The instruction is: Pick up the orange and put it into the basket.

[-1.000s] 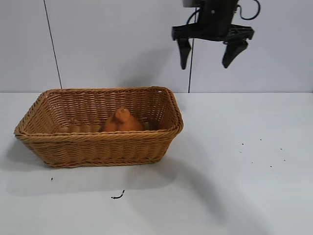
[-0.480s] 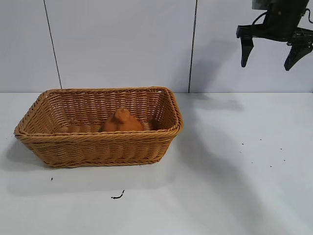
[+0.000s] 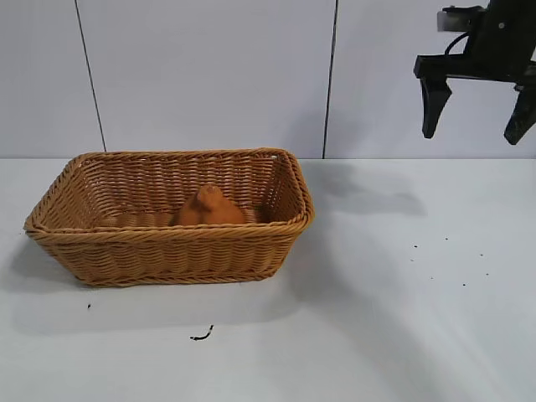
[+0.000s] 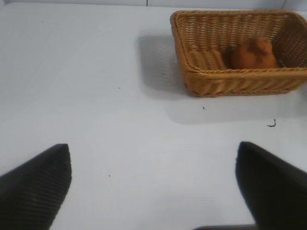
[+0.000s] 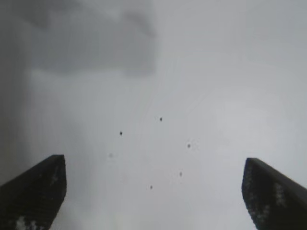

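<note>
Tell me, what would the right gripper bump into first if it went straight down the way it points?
Probably just the bare white table. The right gripper hangs open, well right of the basket.

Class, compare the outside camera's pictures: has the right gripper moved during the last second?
Yes. The right gripper, open and empty, has swung rightward, away from the basket, past the vertical wall seam. The lumpy orange-brown object lies in the basket.
</note>
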Controlling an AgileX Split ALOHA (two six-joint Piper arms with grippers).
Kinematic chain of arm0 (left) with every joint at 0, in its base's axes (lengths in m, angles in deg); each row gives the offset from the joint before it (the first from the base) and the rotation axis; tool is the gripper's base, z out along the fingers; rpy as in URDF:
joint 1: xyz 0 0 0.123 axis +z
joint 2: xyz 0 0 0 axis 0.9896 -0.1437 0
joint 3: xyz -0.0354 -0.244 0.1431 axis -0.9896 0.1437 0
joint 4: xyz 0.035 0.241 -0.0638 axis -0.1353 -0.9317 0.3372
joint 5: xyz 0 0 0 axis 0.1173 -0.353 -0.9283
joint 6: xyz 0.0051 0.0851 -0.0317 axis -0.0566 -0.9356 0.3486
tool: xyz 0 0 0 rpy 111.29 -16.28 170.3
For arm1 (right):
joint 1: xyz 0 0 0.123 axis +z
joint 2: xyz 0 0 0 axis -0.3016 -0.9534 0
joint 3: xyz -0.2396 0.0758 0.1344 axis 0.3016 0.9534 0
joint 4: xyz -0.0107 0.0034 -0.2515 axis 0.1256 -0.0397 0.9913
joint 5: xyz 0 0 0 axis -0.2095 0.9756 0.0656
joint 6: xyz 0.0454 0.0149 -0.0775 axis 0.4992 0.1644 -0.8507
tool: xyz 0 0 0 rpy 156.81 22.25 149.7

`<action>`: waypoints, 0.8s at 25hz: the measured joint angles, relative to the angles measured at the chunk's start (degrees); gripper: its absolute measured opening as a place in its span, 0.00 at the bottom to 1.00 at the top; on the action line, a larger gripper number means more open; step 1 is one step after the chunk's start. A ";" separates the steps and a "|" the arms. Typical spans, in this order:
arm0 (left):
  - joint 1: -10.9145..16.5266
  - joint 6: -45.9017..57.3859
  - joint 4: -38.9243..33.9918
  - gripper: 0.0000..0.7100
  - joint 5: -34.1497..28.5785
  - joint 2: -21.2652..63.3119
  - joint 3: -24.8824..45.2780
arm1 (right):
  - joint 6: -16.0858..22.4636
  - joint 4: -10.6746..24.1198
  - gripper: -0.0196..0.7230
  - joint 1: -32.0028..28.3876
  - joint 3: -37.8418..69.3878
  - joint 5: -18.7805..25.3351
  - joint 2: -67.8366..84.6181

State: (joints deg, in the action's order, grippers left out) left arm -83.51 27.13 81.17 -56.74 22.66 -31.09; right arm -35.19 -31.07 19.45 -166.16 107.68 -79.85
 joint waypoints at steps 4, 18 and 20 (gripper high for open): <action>0.00 0.00 0.00 0.94 0.00 0.00 0.00 | -0.63 0.00 0.94 0.00 12.61 0.00 12.65; 0.00 0.00 0.00 0.94 0.00 0.00 0.00 | -4.09 0.00 0.94 0.00 50.37 -9.97 55.82; 0.00 0.00 0.00 0.94 0.00 0.00 0.00 | -4.47 0.00 0.94 0.00 54.35 -10.50 61.39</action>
State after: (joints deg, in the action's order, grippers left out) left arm -83.51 27.13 81.17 -56.74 22.66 -31.09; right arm -39.65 -31.07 19.45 -111.81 97.18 -18.46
